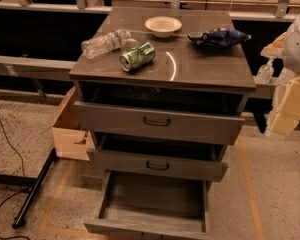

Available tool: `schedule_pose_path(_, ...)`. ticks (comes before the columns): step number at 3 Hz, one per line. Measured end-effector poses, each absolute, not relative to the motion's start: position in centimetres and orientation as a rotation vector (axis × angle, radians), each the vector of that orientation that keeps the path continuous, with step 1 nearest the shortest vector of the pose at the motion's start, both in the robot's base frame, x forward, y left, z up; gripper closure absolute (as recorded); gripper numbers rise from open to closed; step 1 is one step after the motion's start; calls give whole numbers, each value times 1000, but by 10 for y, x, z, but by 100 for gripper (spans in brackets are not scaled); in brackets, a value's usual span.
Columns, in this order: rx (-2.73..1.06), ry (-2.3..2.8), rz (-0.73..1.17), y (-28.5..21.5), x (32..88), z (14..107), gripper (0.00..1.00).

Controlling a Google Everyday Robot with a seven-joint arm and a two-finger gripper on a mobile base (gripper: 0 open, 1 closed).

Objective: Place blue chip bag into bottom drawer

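Observation:
The blue chip bag (219,37) lies crumpled on the back right of the cabinet top (200,66), dark navy with white patches. The bottom drawer (152,204) is pulled far out below the two upper drawers and its grey wood-grain floor is bare. My gripper (286,115) hangs at the right edge of the view, beside the cabinet's right side and higher than the top. It is well apart from the bag and holds nothing that I can see.
On the cabinet top are a green soda can (137,56) on its side, a clear plastic bottle (106,43) on its side and a white bowl (163,26). The top drawer (157,121) and middle drawer (157,165) stand partly open. A cardboard box (70,129) and a black pole (32,194) are on the floor left.

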State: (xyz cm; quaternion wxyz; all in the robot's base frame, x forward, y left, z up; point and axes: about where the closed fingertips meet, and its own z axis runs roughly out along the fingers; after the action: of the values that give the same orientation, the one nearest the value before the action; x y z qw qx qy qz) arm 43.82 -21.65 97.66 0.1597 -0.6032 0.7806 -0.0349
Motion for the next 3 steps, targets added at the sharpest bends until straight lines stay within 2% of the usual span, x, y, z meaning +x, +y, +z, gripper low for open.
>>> schedule_pose_path(2, -1648, 2212, -94, -221, 445, 978, 0)
schedule_pose_path(3, -1484, 2189, -99, -251, 461, 967, 0)
